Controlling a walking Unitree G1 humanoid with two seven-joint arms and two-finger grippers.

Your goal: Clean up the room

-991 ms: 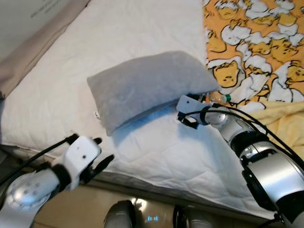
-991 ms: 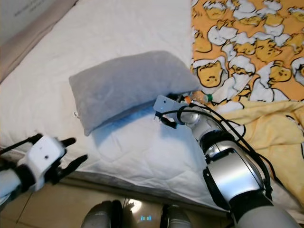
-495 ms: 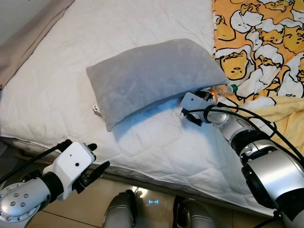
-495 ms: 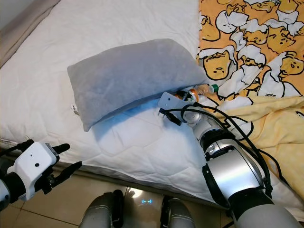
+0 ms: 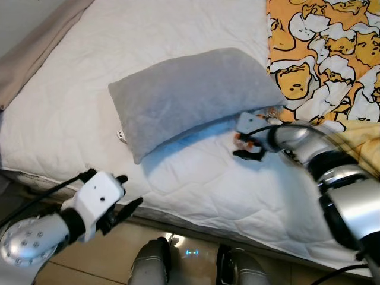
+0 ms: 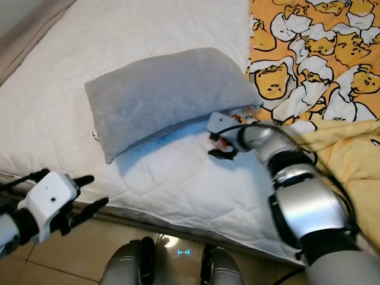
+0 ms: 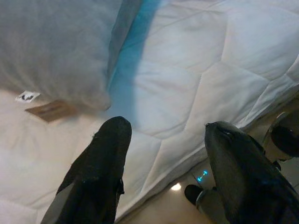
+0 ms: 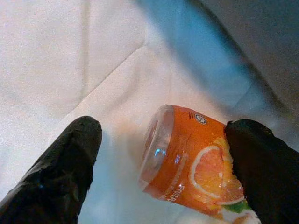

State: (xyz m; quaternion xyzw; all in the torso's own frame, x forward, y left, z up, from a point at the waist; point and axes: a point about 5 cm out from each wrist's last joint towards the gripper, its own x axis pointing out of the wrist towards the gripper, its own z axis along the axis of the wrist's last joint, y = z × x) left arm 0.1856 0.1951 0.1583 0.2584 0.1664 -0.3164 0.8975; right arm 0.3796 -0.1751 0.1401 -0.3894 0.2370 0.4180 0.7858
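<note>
Right gripper point(image 8: 159, 163) astride orange bottle point(image 8: 191, 161)

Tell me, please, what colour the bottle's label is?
Orange, with orange slices pictured on the bottle; right wrist view shows it best.

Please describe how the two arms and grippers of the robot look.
Both arms are silver metal with black joint rings and loose black cables. The left gripper has a white boxy housing and two long black fingers. The right gripper has a white housing and black fingers too.
</note>
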